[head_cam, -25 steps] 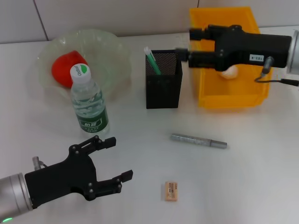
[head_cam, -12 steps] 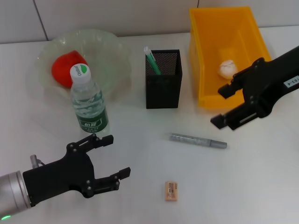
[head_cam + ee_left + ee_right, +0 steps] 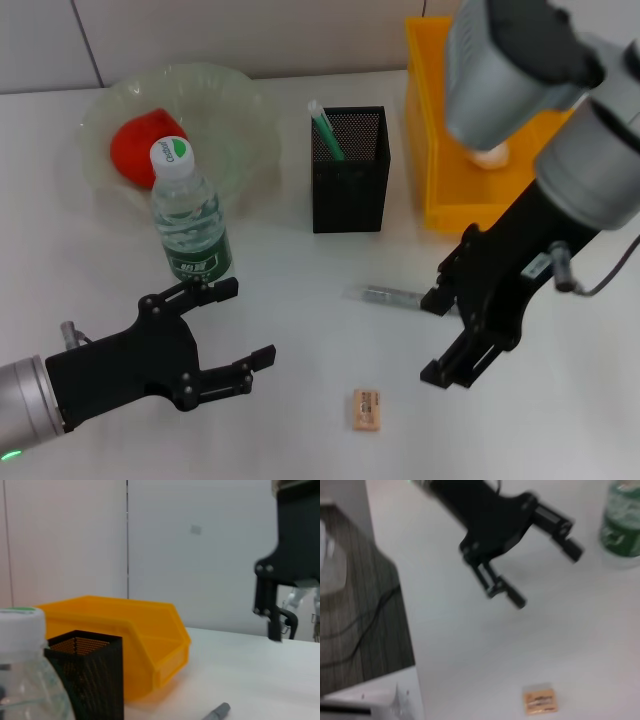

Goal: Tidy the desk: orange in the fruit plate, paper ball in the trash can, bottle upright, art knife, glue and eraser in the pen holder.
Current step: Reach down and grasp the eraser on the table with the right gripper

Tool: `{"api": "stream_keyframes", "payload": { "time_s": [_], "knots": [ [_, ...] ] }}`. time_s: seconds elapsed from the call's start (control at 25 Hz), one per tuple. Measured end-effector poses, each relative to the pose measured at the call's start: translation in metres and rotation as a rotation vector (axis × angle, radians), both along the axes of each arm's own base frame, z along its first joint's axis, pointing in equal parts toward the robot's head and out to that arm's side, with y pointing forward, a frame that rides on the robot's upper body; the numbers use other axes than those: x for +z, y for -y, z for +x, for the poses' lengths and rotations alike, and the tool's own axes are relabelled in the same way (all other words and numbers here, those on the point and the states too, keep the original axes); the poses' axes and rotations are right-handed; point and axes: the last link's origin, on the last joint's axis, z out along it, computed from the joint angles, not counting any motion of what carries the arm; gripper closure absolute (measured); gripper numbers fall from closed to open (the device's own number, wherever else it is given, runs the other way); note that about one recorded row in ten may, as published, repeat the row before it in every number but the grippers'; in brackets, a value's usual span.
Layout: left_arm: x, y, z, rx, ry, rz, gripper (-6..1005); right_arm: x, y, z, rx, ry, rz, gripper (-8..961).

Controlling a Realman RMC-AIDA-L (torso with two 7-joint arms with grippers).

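Left end effector (image 3: 232,325) hangs over the tabletop's (image 3: 560,400) near-left part, fingers spread apart and empty, just in front of the bottle (image 3: 189,222), which stands upright. Behind the bottle, the orange (image 3: 137,146) sits in the plate (image 3: 235,120) at the far-left corner. The pen holder (image 3: 348,182) is mid-tabletop toward the far edge with a green stick in it. The eraser (image 3: 366,410) lies near the front edge. The knife (image 3: 385,295) lies between holder and eraser, partly hidden by the right end effector (image 3: 447,336), whose fingers are apart with nothing in them. The paper ball (image 3: 490,155) is in the yellow bin (image 3: 425,120), far right.
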Motion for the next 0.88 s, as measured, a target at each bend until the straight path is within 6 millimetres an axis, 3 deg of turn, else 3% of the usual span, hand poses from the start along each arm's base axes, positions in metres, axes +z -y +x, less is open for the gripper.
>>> {"api": "stream_keyframes", "payload": {
  "time_s": [0.6, 0.88],
  "knots": [
    [0.005, -0.005, -0.002, 0.029, 0.007, 0.027, 133, -0.069, 0.018, 0.005, 0.112, 0.145, -0.017, 203],
    [0.003, -0.006, -0.005, 0.047, -0.006, 0.031, 133, -0.079, 0.021, 0.007, 0.130, 0.096, 0.027, 204]
  ]
}}
